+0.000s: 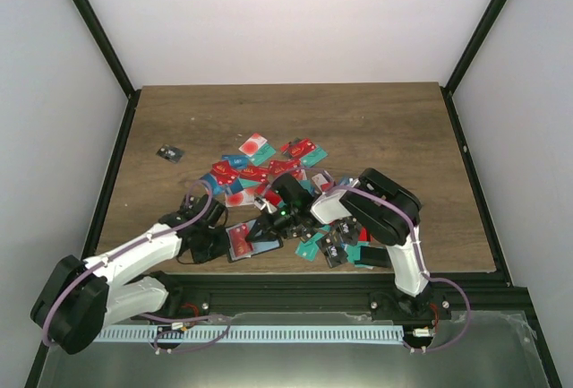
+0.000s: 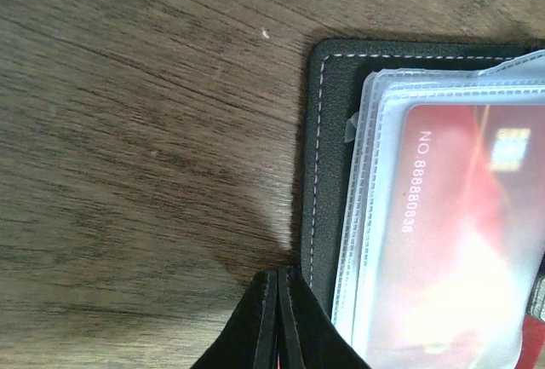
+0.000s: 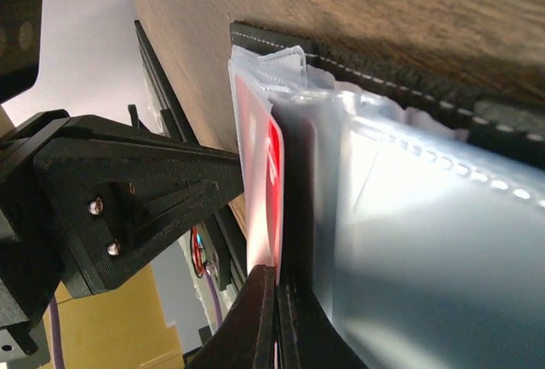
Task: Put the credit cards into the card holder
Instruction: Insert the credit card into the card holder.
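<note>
Dozens of small thin plastic credit cards (image 1: 269, 168), mostly red, teal and blue, lie heaped mid-table, their print too small to read. Legible writing shows only on one red plastic card (image 2: 460, 241): "NO 888880838", seen through a frosted clear sleeve of the black bifold card holder (image 2: 322, 156), which lies open near the table's front edge, with white stitching along its border. The right gripper (image 3: 278, 292) is pinched on that card's edge, between sleeves. The left gripper (image 2: 278, 301) is closed to a thin slit at the holder's black border; whether it grips it I cannot tell. Around them are a brown wood-grain table (image 1: 385, 128), white walls (image 1: 295, 12) and black frame posts (image 1: 94, 25).
</note>
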`<state>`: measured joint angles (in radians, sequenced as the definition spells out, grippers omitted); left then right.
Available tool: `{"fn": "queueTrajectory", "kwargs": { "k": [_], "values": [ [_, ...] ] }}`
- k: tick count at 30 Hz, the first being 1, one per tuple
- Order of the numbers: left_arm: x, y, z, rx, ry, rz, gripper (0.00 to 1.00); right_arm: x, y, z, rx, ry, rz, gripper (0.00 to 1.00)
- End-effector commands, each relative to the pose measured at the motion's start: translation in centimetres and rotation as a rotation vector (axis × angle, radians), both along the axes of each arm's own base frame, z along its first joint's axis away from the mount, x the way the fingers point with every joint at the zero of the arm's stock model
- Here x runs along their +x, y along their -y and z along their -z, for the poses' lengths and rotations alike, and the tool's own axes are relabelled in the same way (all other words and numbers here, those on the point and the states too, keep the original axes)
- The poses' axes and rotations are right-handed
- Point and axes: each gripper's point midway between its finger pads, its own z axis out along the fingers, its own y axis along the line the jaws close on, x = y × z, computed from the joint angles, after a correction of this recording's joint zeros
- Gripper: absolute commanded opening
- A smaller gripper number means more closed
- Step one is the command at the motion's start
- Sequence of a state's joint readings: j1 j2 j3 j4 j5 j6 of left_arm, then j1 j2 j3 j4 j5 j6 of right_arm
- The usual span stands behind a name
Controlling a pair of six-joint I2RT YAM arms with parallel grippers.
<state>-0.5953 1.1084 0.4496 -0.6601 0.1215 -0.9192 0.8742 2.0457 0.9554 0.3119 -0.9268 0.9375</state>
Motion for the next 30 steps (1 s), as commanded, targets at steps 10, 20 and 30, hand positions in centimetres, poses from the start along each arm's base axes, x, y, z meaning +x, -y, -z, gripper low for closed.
{"fn": "queueTrajectory", "kwargs": {
  "k": [10, 20, 30],
  "values": [
    [-0.7, 0.2, 0.8, -0.031, -0.009, 0.001, 0.04, -0.9, -0.5, 0.8, -0.079, 0.019, -0.017, 0.07],
    [-0.7, -0.3, 0.4, -0.016, 0.005, -0.017, 0.04, -0.1, 0.0, -0.9, -0.131, 0.115, -0.050, 0.25],
    [-0.8, -0.6, 0.2, -0.002, 0.007, -0.025, 0.04, 0.4, 0.5, -1.9, -0.158, 0.151, -0.056, 0.37]
  ]
}}
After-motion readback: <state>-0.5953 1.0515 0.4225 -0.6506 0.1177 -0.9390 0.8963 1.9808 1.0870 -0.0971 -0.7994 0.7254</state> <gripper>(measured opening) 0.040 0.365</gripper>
